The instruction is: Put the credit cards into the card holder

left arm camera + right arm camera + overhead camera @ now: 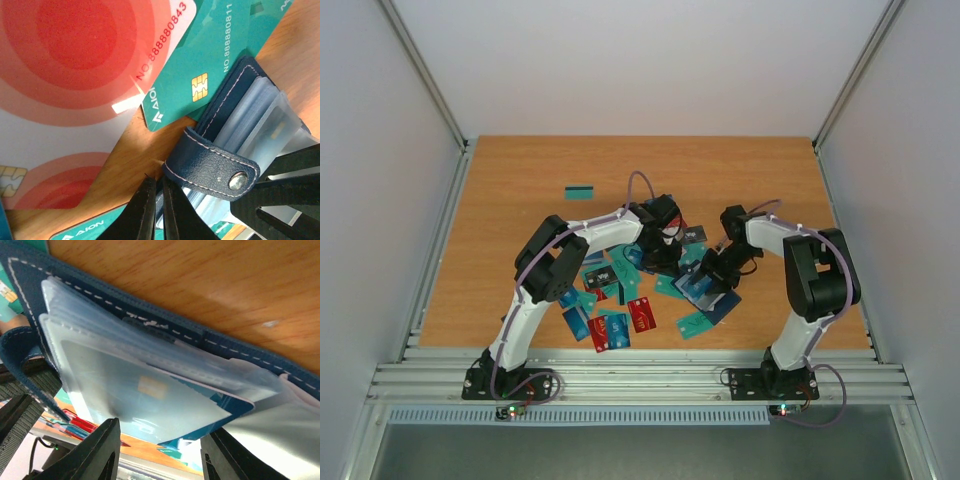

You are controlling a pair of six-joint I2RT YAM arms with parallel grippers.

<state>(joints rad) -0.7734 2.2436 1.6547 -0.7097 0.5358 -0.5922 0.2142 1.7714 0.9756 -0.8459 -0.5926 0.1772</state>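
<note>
Your right pincer (160,430) sits partly open around a blue card (150,385), and you cannot tell if it grips, half inside the card holder (150,322) just ahead on the desk (200,280); your left pincer (159,180) is shut beside its clasp (215,167).

I am looking at a wooden table (740,170), its warm orange-brown grain running crossways. Plain white walls close it in on the left (370,200), the right (910,200) and at the back (640,60). Grey metal struts (420,70) run up the corners where the panels meet. Along the near edge lies a band of ribbed aluminium rails (640,378), with a dull grey surface (640,450) below it. The light is soft and even, leaving one small pale glint (270,324) on the wood.
</note>
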